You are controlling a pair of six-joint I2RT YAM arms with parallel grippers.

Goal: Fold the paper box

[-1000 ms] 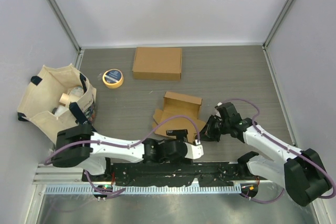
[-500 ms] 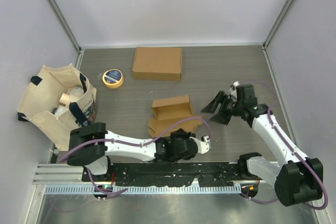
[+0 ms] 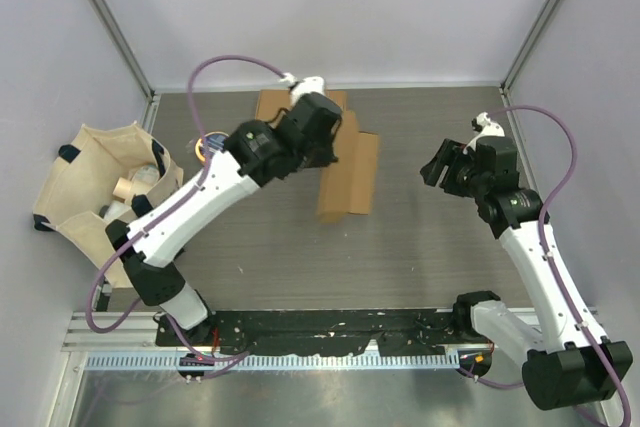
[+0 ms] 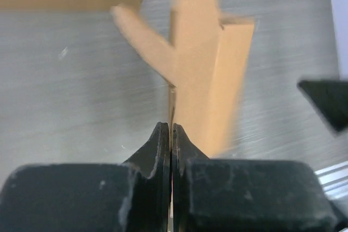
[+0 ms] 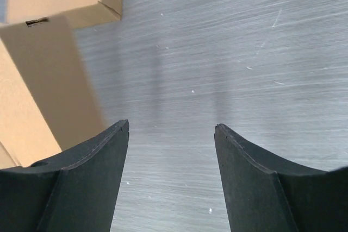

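The paper box (image 3: 350,175) is a partly folded brown cardboard blank, held up off the table at the middle back. My left gripper (image 3: 333,150) is shut on one thin edge of it. In the left wrist view the jaws (image 4: 171,127) pinch that edge, and the box (image 4: 204,74) hangs beyond them with a flap sticking out to the left. My right gripper (image 3: 441,168) stands open to the right of the box, apart from it. The right wrist view shows bare table between its fingers (image 5: 172,127), with the box (image 5: 38,91) at the left edge.
A second, closed cardboard box (image 3: 283,107) lies at the back, partly under my left arm. A yellow tape roll (image 3: 204,146) lies left of it. A cloth bag (image 3: 105,192) holding several items stands at the left wall. Walls enclose the grey table (image 3: 430,257).
My left gripper shut on the box and the arm swung from the near edge up toward the back, lifting it. My right gripper opened, let go and drew away to the right.
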